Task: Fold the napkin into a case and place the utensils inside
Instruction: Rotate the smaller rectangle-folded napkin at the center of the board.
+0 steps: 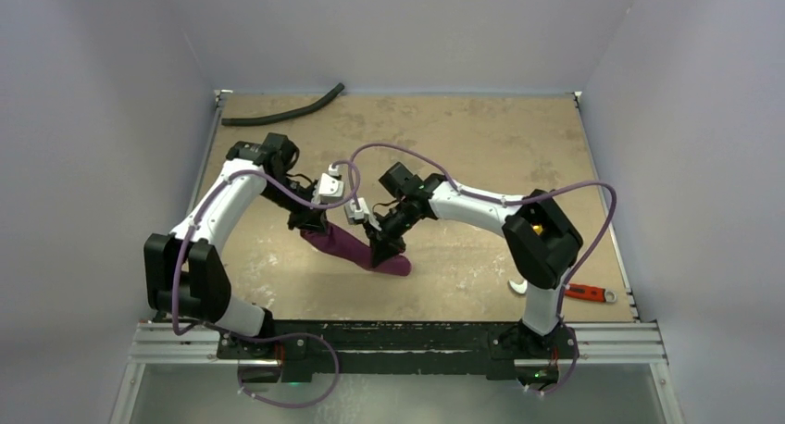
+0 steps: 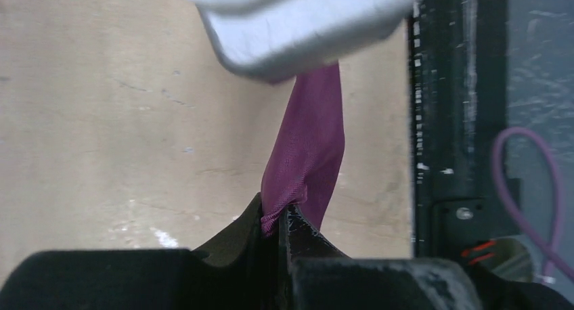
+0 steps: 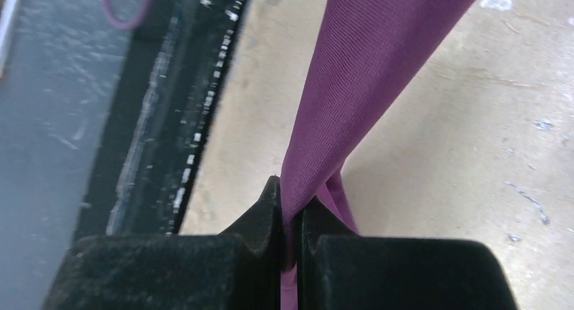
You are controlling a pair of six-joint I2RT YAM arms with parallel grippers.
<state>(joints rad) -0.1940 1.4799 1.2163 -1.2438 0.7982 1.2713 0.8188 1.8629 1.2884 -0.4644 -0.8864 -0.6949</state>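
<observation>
Gripping the plum-purple napkin (image 1: 350, 246) at two spots, left end effector (image 2: 277, 218) and right end effector (image 3: 291, 212) each pinched tight on a bunched fold, stretched as a narrow band low over the middle of the surface (image 1: 481, 146).

The napkin (image 1: 356, 248) is plum purple with a slight sheen. Close up, its weave shows as fine parallel ribs. The table (image 1: 481, 146) is sandy tan, mottled with paler blotches and a few thin dark scratches. At 11 o'clock on it lies a matte black hose (image 1: 282, 112). At 4 o'clock is a tool (image 1: 585, 293) with a bright red handle and silver jaws. The left arm (image 1: 227, 197) and right arm (image 1: 472, 205) have white shells with black joints, and lilac cables (image 1: 393, 146) trail from them. The left gripper (image 2: 279, 218) and right gripper (image 3: 290, 208) are black. The rail (image 1: 398, 336) at 6 o'clock is black between silver bars. The walls (image 1: 389, 35) are pale grey-lilac.
</observation>
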